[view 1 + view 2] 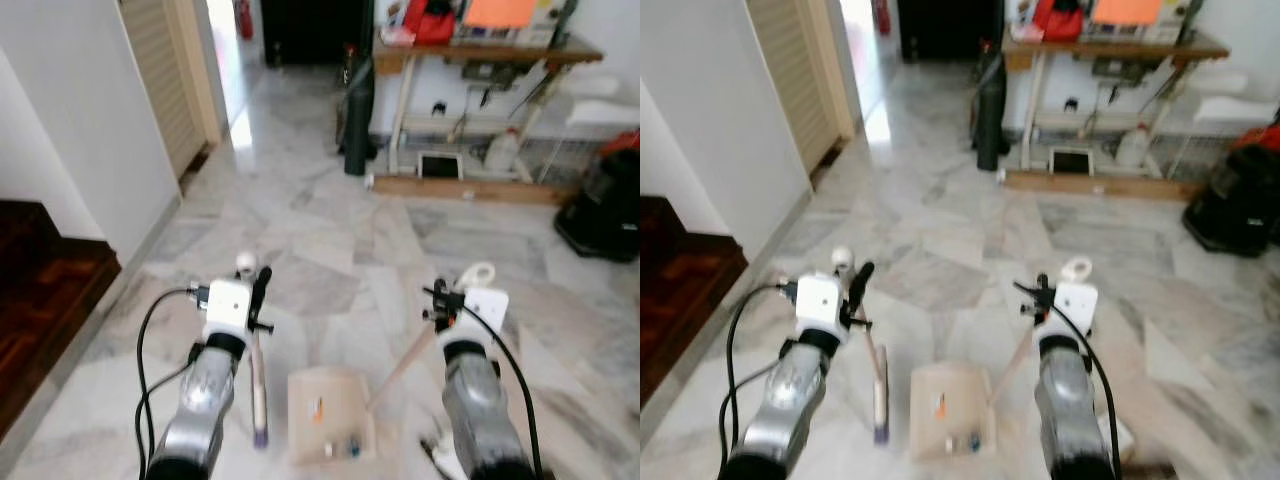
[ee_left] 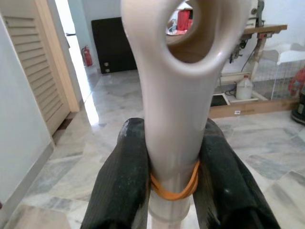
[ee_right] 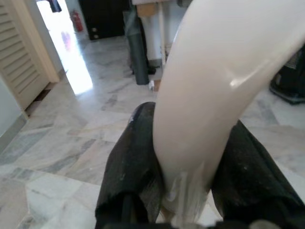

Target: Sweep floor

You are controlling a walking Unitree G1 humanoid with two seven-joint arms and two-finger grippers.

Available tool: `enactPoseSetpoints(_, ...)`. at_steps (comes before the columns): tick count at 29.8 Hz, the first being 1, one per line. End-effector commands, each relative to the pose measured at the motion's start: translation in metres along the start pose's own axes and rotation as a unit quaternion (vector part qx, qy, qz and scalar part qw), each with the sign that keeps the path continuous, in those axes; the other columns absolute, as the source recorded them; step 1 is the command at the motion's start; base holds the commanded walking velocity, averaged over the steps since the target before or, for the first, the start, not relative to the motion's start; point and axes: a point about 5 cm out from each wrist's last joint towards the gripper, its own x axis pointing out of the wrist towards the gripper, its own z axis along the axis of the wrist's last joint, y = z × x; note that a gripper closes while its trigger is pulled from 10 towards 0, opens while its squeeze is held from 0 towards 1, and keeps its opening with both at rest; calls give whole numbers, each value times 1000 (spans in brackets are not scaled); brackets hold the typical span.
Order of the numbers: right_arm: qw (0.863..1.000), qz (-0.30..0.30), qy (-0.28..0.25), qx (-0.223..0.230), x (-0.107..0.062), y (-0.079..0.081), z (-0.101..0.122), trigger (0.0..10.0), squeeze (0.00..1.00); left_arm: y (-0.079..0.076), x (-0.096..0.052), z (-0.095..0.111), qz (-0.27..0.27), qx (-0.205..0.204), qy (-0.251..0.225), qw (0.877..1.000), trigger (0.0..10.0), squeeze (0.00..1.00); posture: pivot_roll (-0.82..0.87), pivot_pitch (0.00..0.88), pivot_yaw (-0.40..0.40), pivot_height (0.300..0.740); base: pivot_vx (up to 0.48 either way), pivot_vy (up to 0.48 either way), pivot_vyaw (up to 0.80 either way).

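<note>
1. At 6 o'clock, nearest, a beige plastic dustpan rests on the grey-veined marble floor, with small bits of debris at its near edge.
2. The left end effector is clamped on a cream plastic broom handle, an orange rubber band between the fingers; it looks light, stiff and smooth, so it may slip.
3. The right end effector grips the glossy cream dustpan handle.
4. At 1 o'clock, far, stands a wooden tabletop; no writing is readable.
</note>
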Motion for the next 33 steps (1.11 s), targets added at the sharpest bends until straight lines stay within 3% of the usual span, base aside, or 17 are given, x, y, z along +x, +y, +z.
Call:
enactPoseSetpoints(1, 999, 1, -35, 6, 5, 1, 16, 10000, 0, 0, 5, 11, 0, 2, -25, 1000, 10000, 0, 40, 0, -8, 740, -311, 0, 0)
enactPoseSetpoints(27, 999, 1, -35, 6, 5, 1, 16, 10000, 0, -1, 6, 11, -4, 5, -24, 1000, 10000, 0, 39, 0, -8, 740, -309, 0, 0)
enactPoseSetpoints(33, 999, 1, -35, 7, 5, 2, 16, 10000, 0, 0, 5, 9, -1, 11, -21, 1000, 10000, 0, 36, 0, -6, 740, -87, 0, 0)
